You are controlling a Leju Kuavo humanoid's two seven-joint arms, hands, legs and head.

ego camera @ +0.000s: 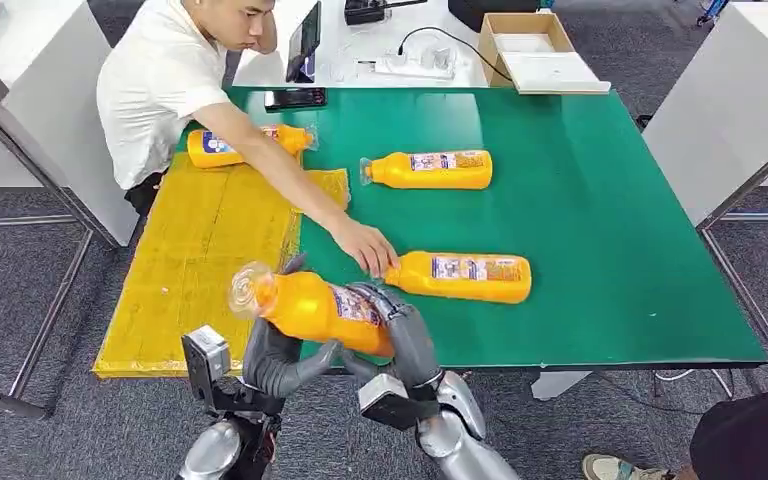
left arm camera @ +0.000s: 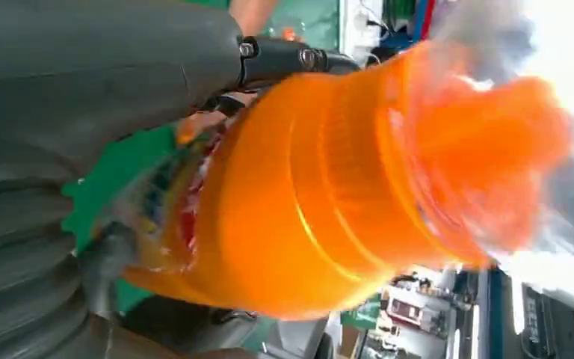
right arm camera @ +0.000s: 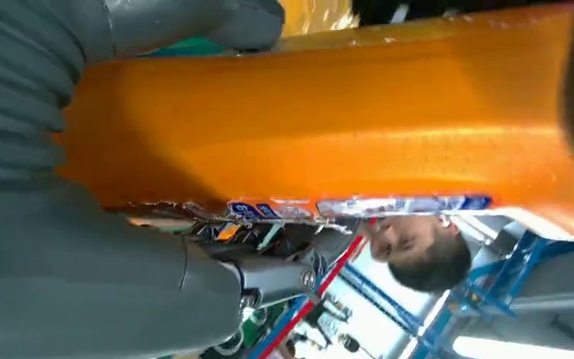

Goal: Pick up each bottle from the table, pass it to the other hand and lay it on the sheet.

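Head view, right hand [ego camera: 407, 335] and left hand [ego camera: 278, 358], fingers clamped on orange bottle [ego camera: 312, 308]

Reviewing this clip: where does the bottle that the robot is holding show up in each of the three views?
Head view: the held bottle lies low and centre-left, cap toward the yellow sheet.
Left wrist view: the cap end is large and close, at centre-right.
Right wrist view: the body spans the upper half.
Shared landmark: its printed label.

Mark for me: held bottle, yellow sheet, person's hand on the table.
held bottle [ego camera: 312, 306], head view, on its orange body.
yellow sheet [ego camera: 200, 250], head view, on a bare middle part.
person's hand [ego camera: 365, 246], head view, on the back of the hand.
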